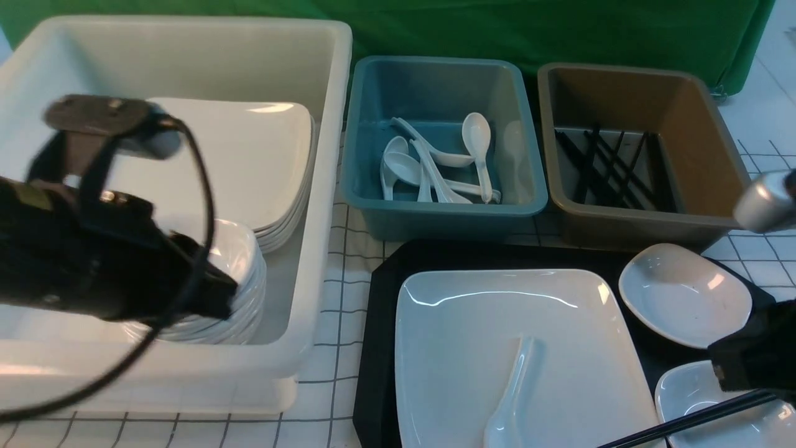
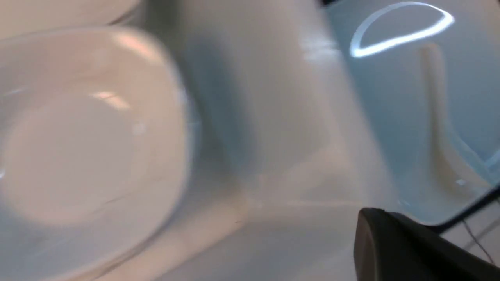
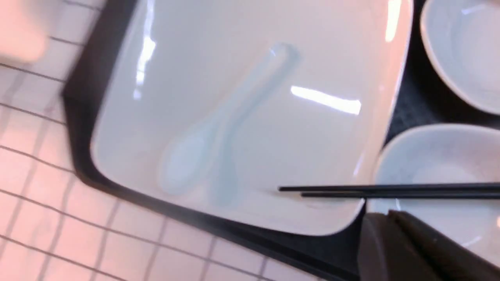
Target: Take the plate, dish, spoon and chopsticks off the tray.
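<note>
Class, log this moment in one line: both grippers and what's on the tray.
left gripper: shut, above dish stack in white bin | right gripper: shut, above chopsticks | spoon: on plate | plate, two dishes: on tray

Front view looks forward and down over the tabletop [image 1: 336,348] from the robot's side; both wrist views sit close, blurred; all share the plate [image 1: 485,336].

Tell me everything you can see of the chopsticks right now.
The chopsticks are a pair of thin, straight black sticks, side by side; no band shows. Their other ends run out of sight toward the shut right gripper, which does not hold them. The free tips reach over the plate's near right corner, passing above a dish; contact with either cannot be told.
</note>
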